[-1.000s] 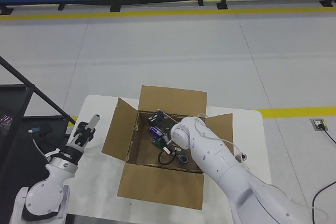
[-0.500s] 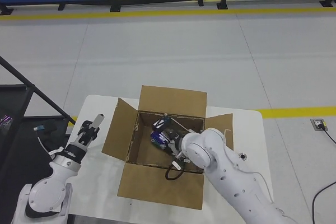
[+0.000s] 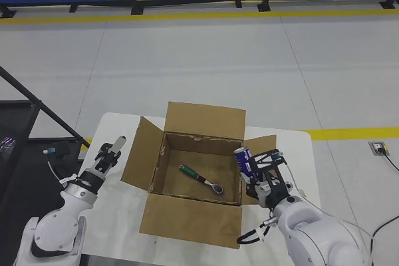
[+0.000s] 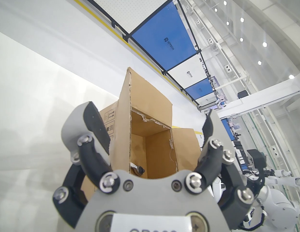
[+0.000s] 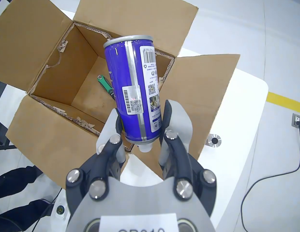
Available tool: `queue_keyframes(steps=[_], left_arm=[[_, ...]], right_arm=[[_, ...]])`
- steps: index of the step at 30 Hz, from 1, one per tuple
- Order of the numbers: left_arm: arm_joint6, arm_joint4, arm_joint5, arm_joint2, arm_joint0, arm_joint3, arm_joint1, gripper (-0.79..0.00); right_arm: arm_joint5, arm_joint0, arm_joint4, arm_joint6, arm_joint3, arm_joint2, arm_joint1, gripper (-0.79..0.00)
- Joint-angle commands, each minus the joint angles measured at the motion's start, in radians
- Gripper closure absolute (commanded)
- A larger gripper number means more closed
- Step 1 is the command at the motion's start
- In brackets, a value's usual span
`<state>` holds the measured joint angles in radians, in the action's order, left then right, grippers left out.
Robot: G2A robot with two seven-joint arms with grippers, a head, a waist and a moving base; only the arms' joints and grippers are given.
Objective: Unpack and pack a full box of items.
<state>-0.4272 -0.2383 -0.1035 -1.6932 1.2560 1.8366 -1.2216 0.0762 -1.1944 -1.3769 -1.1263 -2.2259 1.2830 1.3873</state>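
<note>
An open cardboard box (image 3: 205,118) is seen from above on the white surface (image 3: 292,143), its four flaps folded outward. On the box floor a ratchet wrench (image 3: 201,179) with a green handle is laid diagonally. The right gripper (image 3: 253,170) is placed at the box's right edge, above the right flap, and a purple can (image 3: 243,161) is clamped in its jaws. The left gripper (image 3: 113,147) is held over the surface near the left flap, apart from it.

In the left wrist view, the left gripper (image 4: 151,121) is shown with its jaws spread wide and released. Beyond them the box (image 4: 150,102) is viewed from the side, one flap standing edge-on. Low inside it a small metal part (image 4: 136,169) can be made out, probably the head of the ratchet wrench, though little of it is exposed.

In the right wrist view, the purple can (image 5: 134,83) is gripped near one end by the right gripper (image 5: 142,117), a finger pressed to each side. The can is tilted, its flat silver end pointed away from the wrist, and it is held in the air over the box's right side. Below it the ratchet wrench (image 5: 105,84) is seen on the floor of the box (image 5: 140,8), partly hidden behind the can. A round metal fitting (image 5: 214,140) is set in the surface (image 5: 246,102) just beside the right flap. A socket (image 5: 297,120) with a black cable is seen on the floor beyond.
</note>
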Motion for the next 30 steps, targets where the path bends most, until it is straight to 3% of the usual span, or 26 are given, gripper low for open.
queue_keyframes(steps=[1, 8, 11, 16, 20, 24, 30], left_arm=[[0.0, 0.0, 0.0, 0.0, 0.0, 0.0, 0.0, -0.785], [0.002, 0.002, 0.0, 0.0, 0.001, 0.0, 0.0, -0.785], [-0.014, 0.015, -0.008, -0.01, 0.0, -0.002, 0.003, -0.785], [-0.058, 0.005, -0.033, -0.023, -0.005, -0.001, 0.011, -0.785], [-0.067, 0.015, -0.045, -0.029, 0.004, 0.014, 0.015, -0.785], [-0.063, 0.023, -0.048, -0.037, 0.015, 0.025, 0.018, -0.785], [-0.061, 0.024, -0.048, -0.038, 0.016, 0.027, 0.019, -0.785]], right_arm=[[0.0, 0.0, 0.0, 0.0, 0.0, 0.0, 0.0, 0.0], [0.014, -0.007, -0.006, 0.026, -0.009, 0.002, 0.0, 0.0], [0.123, -0.027, -0.007, 0.029, -0.065, 0.031, 0.004, 0.0], [0.269, -0.125, 0.036, 0.052, -0.124, 0.176, 0.005, 0.0], [0.305, -0.228, 0.149, 0.033, -0.115, 0.334, 0.002, 0.0], [0.277, -0.27, 0.264, 0.028, 0.03, 0.464, -0.003, 0.0], [0.245, -0.169, 0.299, 0.017, 0.32, 0.491, -0.013, 0.0]])
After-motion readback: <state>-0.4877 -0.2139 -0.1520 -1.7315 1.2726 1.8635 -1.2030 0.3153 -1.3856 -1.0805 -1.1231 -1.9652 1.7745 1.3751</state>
